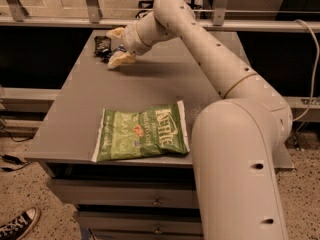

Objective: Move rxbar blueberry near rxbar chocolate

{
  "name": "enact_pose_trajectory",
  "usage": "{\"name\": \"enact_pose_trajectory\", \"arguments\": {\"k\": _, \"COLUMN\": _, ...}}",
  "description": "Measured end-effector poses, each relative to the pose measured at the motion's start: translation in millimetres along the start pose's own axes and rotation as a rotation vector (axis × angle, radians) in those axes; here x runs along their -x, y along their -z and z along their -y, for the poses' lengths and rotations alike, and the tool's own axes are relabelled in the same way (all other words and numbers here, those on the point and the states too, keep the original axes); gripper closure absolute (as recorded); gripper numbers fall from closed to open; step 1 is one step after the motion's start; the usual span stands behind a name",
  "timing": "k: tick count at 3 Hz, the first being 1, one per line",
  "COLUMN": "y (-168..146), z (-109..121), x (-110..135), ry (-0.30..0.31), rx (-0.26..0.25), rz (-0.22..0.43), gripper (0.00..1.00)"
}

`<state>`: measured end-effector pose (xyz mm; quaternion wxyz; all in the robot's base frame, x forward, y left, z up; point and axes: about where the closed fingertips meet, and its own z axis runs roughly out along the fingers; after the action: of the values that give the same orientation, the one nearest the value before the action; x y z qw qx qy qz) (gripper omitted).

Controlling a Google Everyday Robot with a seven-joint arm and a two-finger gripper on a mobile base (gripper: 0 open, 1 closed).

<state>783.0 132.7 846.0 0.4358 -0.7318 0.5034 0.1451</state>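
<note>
The rxbar chocolate (102,44), a small black wrapper with pale lettering, lies at the far left corner of the grey table (165,84). The rxbar blueberry (116,50), a small dark-blue wrapper, lies just right of it, almost touching, and is mostly hidden by my gripper. My gripper (118,46) sits low over the blue bar. One pale finger (116,32) is behind the bar and the other (120,59) is in front of it. The fingers stand apart, and I cannot see them pressing on the bar.
A large green Kettle chip bag (141,132) lies flat near the table's front edge. My arm (210,59) stretches across the right half of the table. A metal railing (90,4) runs behind the table. A sneaker (17,224) is on the floor at lower left.
</note>
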Motion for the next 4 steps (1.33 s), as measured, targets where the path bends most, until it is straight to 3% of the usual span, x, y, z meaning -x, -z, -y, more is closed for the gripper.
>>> {"name": "enact_pose_trajectory", "arguments": {"k": 1, "y": 2.1, "z": 1.6, "x": 2.2, "ry": 0.0, "rx": 0.0, "rz": 0.0, "gripper": 0.26}}
{"name": "enact_pose_trajectory", "arguments": {"k": 2, "y": 2.4, "z": 1.9, "x": 2.6, "ry": 0.0, "rx": 0.0, "rz": 0.0, "gripper": 0.03}}
{"name": "enact_pose_trajectory", "arguments": {"k": 4, "y": 3.0, "z": 2.2, "x": 3.1, "ry": -0.001, "rx": 0.0, "rz": 0.0, "gripper": 0.18}}
